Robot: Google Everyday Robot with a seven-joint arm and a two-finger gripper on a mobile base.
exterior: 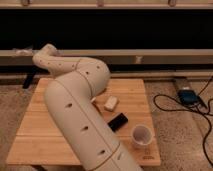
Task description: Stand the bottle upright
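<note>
Mostly the arm (75, 107) fills the view. It rises from the bottom edge, below and left of the block (111, 103), as a thick white tube with a row of small dark holes. It climbs up and left across the table (37, 132) to a bend well up-left of the block, past the table's far edge. From that bend it doubles back to the right, reaches a rounded joint just above and left of the block, and turns down toward the tabletop.

The gripper (94, 100) is at that lowered end, just left of the block and raised clear of the wood. The arm covers nearly all of it, leaving only a small pale bit at the arm's edge. It is closed; whether it is holding something cannot be told.

The bottle cannot be made out. The arm covers the patch of table left of the block, and I cannot tell whether any of the pale bit there belongs to it.

The block is small, white and rectangular, and lies flat, turned at a slant. A flat black object (118, 121) lies just below it, also slanted, with its left end against the arm's outline. The cup (141, 135) stands upright below and right of the block, near the table's front right corner and apart from the black object. Its mouth faces up and its contents cannot be told.

On the floor well right of the block, off the table, lies a dark box (188, 95) with black cables (167, 106) looping from it.
</note>
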